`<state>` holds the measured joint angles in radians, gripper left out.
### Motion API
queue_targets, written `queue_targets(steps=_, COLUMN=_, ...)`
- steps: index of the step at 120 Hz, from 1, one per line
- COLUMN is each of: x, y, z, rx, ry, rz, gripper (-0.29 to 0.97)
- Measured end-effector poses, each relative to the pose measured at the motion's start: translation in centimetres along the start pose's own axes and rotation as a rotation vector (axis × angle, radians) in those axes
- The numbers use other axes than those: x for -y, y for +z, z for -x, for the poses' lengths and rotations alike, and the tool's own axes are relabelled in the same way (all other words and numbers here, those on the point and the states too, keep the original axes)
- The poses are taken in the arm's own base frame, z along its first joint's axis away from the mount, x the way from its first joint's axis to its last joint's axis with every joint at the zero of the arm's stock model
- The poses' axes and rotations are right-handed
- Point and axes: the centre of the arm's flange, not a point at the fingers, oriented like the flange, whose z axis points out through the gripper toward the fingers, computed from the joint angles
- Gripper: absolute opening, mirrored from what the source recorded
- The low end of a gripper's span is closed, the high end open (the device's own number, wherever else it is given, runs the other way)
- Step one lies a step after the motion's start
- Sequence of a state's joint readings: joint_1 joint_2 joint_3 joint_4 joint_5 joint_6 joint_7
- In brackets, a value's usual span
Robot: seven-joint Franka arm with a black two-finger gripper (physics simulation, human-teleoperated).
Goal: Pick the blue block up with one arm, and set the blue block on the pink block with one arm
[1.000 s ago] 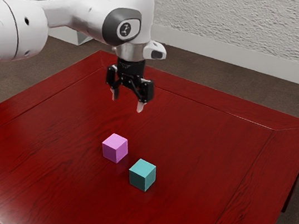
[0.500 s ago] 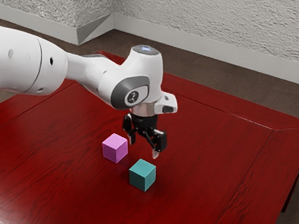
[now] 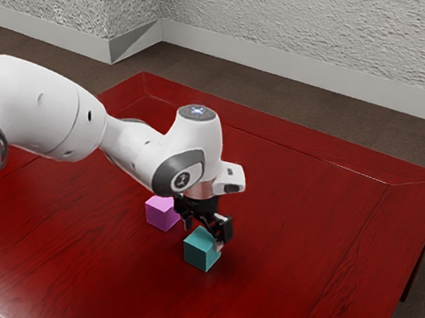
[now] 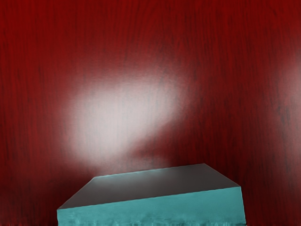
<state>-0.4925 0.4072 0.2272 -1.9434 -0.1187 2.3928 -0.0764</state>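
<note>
The blue block (image 3: pixel 200 253), teal in colour, rests on the red table (image 3: pixel 307 221) just to the exterior view's right of the pink block (image 3: pixel 160 212). My black gripper (image 3: pixel 203 234) hangs directly over the blue block, open, with its fingertips level with the block's top edge, one on each side. In the wrist view the blue block (image 4: pixel 155 200) lies close beneath my hand, on the glossy table (image 4: pixel 141 70). The pink block stands apart from the gripper, partly behind my wrist.
The table's raised rim (image 3: pixel 401 183) runs along the far and right sides, with brown floor and a grey wall beyond. My white arm (image 3: pixel 57 128) stretches over the table's left half.
My hand has come down and toward the front over the last second, from high above the table's far part to just above the blue block. Neither block has moved.
</note>
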Motion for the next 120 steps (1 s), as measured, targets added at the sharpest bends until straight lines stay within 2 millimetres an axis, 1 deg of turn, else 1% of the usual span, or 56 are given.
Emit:
queue_targets(steps=19, x=0.1, y=1.4, z=0.6, rx=0.006, ry=0.0, rz=0.0, gripper=0.68)
queue_targets(steps=47, x=0.2, y=2.3, z=0.6, rx=0.004, ry=0.005, rz=-0.004, gripper=0.68)
queue_targets(steps=63, x=0.1, y=2.2, z=0.5, rx=-0.002, ry=0.008, rz=-0.003, gripper=0.68)
queue_targets(steps=83, x=0.1, y=1.6, z=0.4, rx=-0.013, ry=0.011, rz=0.001, gripper=0.68)
queue_targets(steps=120, x=0.0, y=2.3, z=0.5, rx=-0.003, ry=0.013, rz=-0.002, gripper=0.5)
